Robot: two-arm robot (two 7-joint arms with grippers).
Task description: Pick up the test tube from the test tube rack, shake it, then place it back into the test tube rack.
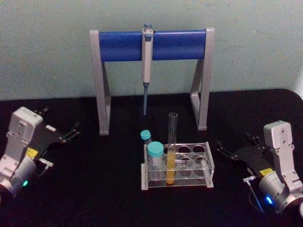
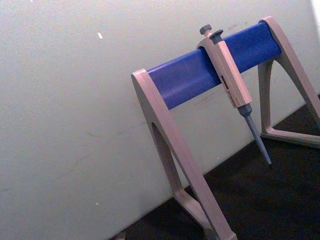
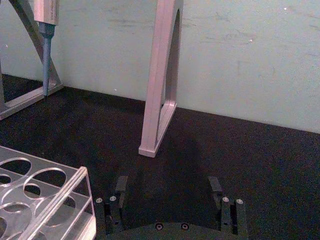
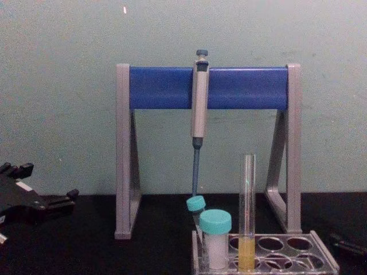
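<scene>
Black table (image 1: 94, 189): test tube (image 1: 172, 146) upright in test tube rack (image 1: 177, 166) (right pincer (image 3: 169, 192) wide).

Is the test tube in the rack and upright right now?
Yes: the test tube stands upright in the test tube rack, ungripped.

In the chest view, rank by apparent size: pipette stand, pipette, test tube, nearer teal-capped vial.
1. pipette stand, by far largest.
2. pipette.
3. test tube; it stands nearer the camera, so its rank against the pipette is unsure.
4. nearer teal-capped vial, smallest.
</scene>
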